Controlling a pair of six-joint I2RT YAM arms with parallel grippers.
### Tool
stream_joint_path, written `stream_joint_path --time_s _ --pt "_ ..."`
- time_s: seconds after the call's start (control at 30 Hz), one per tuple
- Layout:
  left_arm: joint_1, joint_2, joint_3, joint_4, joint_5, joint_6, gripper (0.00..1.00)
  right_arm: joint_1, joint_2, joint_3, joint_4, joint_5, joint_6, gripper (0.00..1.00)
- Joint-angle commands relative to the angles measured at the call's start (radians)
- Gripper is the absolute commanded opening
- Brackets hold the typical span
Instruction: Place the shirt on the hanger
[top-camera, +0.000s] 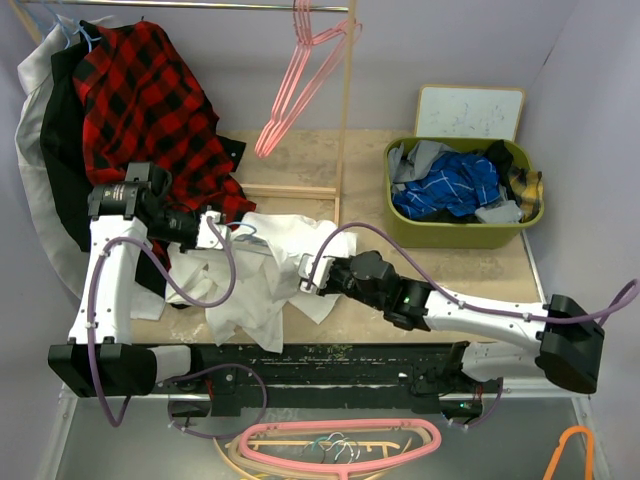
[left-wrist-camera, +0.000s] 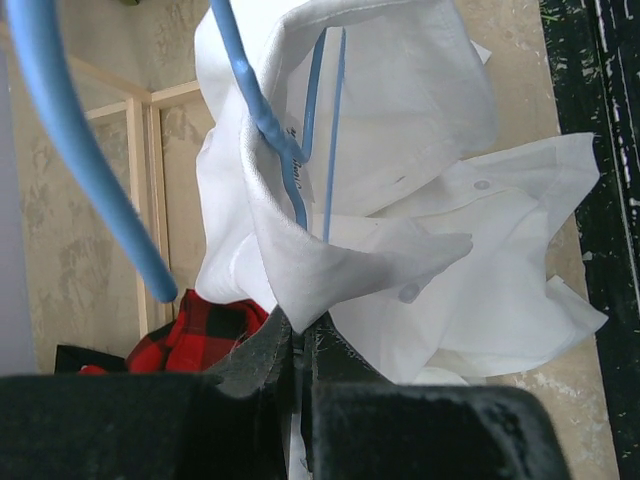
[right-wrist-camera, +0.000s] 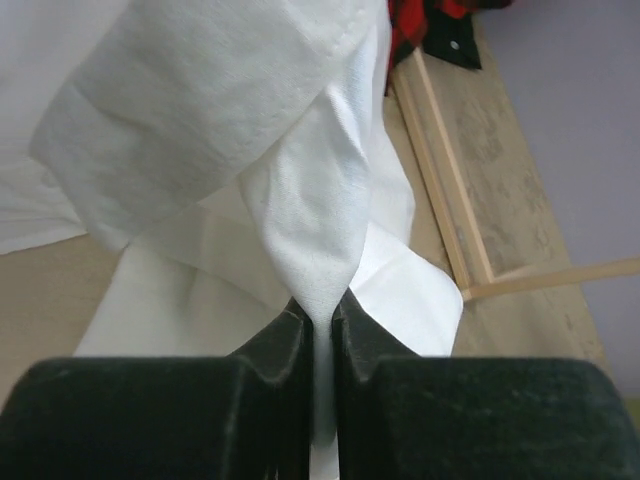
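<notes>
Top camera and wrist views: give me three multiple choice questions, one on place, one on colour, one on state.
1. Where is the blue checked garment? A in the green basket; B on the clothes rail; C on the floor.
2. What colour is the hanger inside the shirt? A pink; B light blue; C orange.
3. The right gripper is: A open; B shut on the shirt; C holding the hanger.
Answers: 1 A, it lies among the basket's clothes. 2 B, blue wire runs inside the cloth. 3 B, it pinches white cloth.
</notes>
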Motion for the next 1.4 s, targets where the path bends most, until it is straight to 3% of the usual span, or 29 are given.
stream_joint_path --time_s 0.0,0.13,0.27,0.5,0.8,1.1,1.17,1.23,1.27,1.33,1.37 --pt "-0.005 -0.021 0.034 -0.016 0.044 0.037 0.00 -0.006 -0.053 0.113 -0.095 -0.222 0.117 0.04" --pt "-0.008 -0.025 0.039 -0.018 0.073 0.041 0.00 -0.023 -0.049 0.163 -0.185 -0.391 0.184 0.00" --pt "-0.012 -0.033 0.041 -0.019 0.107 0.050 0.00 -0.063 -0.026 0.205 -0.220 -0.449 0.249 0.00" --pt "-0.012 -0.039 0.048 -0.019 0.178 0.040 0.00 -0.178 -0.010 0.193 -0.104 -0.570 0.395 0.00" --pt "-0.012 -0.029 0.064 -0.018 0.192 0.032 0.00 -0.186 0.083 0.244 -0.071 -0.616 0.442 0.02" --pt "-0.012 -0.025 0.056 -0.005 0.176 0.025 0.00 -0.194 0.018 0.166 0.055 -0.564 0.514 0.00" --pt "-0.012 -0.026 0.059 0.063 0.139 -0.072 0.22 -0.195 -0.014 0.146 0.038 -0.481 0.544 0.00" --pt "-0.008 -0.026 0.074 0.121 0.076 -0.168 0.35 -0.196 -0.049 0.137 -0.017 -0.412 0.558 0.00" --pt "-0.003 -0.029 0.079 0.138 0.043 -0.205 0.47 -0.195 -0.068 0.132 -0.043 -0.385 0.564 0.00" --pt "0.007 -0.040 0.093 0.152 -0.021 -0.293 0.96 -0.195 -0.104 0.134 -0.120 -0.343 0.569 0.00" --pt "0.012 -0.047 0.110 0.149 -0.058 -0.328 1.00 -0.196 -0.123 0.137 -0.154 -0.318 0.571 0.00"
